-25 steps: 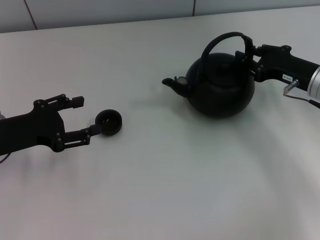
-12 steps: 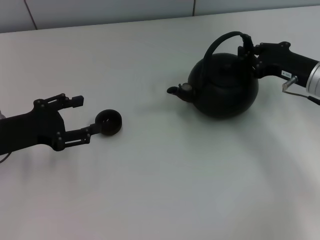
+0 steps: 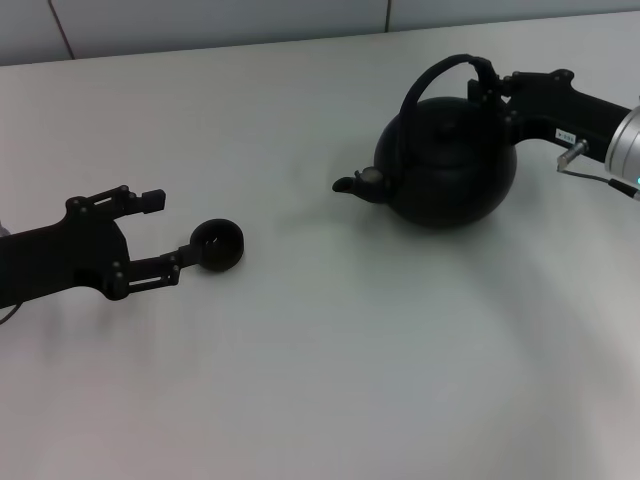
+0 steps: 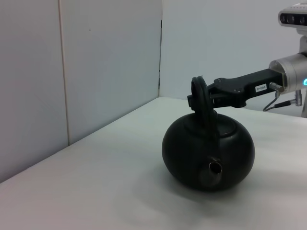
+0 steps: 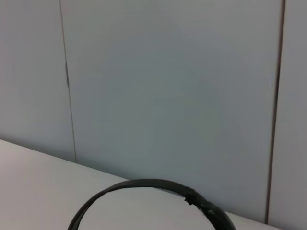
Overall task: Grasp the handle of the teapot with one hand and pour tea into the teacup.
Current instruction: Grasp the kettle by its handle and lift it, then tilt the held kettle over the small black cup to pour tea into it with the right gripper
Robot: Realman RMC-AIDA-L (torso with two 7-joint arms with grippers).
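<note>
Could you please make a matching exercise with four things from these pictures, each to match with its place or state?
Things:
1. teapot
2. teacup
3. right gripper
4. left gripper

Places or states:
A. shut on the handle
B. open beside the small cup
C. on the table, spout toward the cup
D. on the table by a finger tip

Pairs: 1-C, 2-D, 3-A, 4-B

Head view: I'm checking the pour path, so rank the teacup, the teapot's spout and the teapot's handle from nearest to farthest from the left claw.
1. The teacup: just beyond the lower finger of the left claw, on the robot's left.
2. The spout: mid-table, pointing toward the cup.
3. The handle: farthest, arched over the teapot, with the right claw at its far-right end.
</note>
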